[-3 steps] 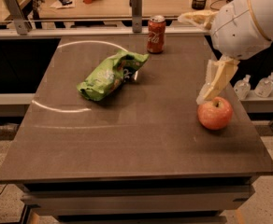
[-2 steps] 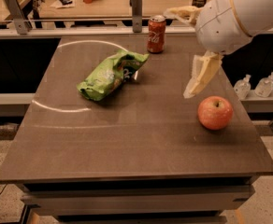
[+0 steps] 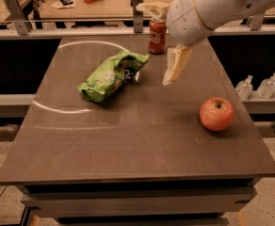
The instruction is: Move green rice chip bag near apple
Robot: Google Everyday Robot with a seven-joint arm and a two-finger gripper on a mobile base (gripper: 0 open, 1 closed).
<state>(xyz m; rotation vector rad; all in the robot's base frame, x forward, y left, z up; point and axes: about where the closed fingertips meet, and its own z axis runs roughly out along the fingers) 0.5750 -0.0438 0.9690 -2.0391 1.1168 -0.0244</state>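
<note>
The green rice chip bag (image 3: 110,76) lies crumpled on the dark table, left of centre, its long axis running from front left to back right. The apple (image 3: 216,113) sits near the table's right edge, well apart from the bag. My gripper (image 3: 152,44) hangs above the table just right of the bag's far end, between the bag and the apple. It is open and empty. One cream finger (image 3: 175,66) points down toward the table; the other (image 3: 151,7) sticks out to the left, higher up.
A red soda can (image 3: 157,36) stands upright at the back of the table (image 3: 128,145), just behind the bag's far end and behind my gripper. Two small clear bottles (image 3: 257,86) stand on a ledge to the right, beyond the table.
My gripper has swung left from beside the apple across the table, and now hangs near the bag's far end. The bag, the apple and the can have not moved.
</note>
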